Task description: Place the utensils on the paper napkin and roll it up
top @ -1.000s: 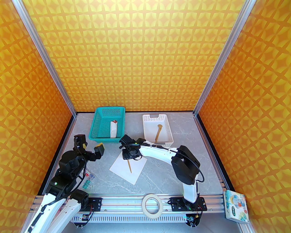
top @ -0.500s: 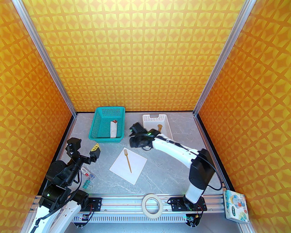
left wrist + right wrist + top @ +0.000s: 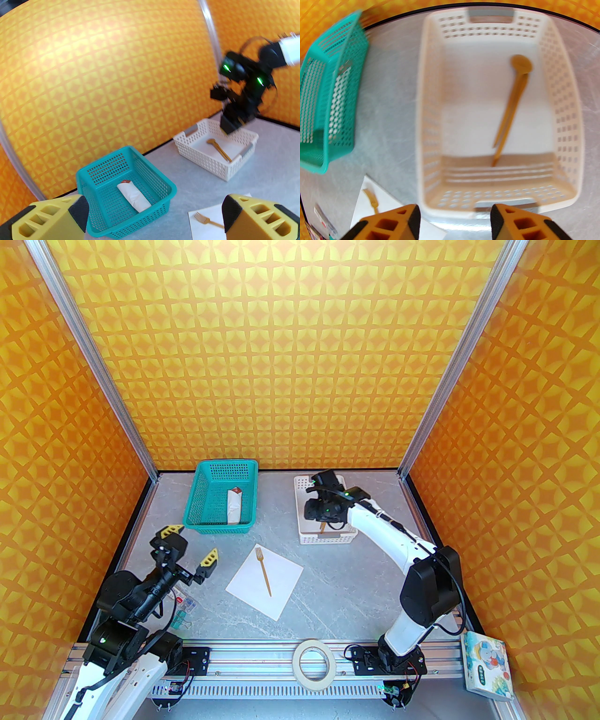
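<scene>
Right gripper (image 3: 455,219) hangs over the white basket (image 3: 560,117) with its jaws apart at a middle width, and it holds nothing. Inside the basket lies the spoon (image 3: 511,114). In the wrist view its round bowl points toward 12 o'clock and the handle runs down toward 7 o'clock, ending close to the near wall. Beside the handle there is a second thin line; I cannot tell if it is another piece or only a shadow. The fork (image 3: 263,570) already lies on the paper napkin (image 3: 281,587), which is spread flat on the worktop (image 3: 337,577) at about 7 o'clock from the white basket. The left gripper (image 3: 190,545) waits at 9 o'clock of the napkin, wide open and empty.

The step in hand, as I judge it, is to fetch the spoon. The jaws should close across the handle, not along it, and at its middle, away from the walls. The wood is thin and lies flat, so the fingertips must go almost to the basket floor before closing. After that, lift straight above the rim and lay the spoon beside the fork, parallel to it.
</scene>
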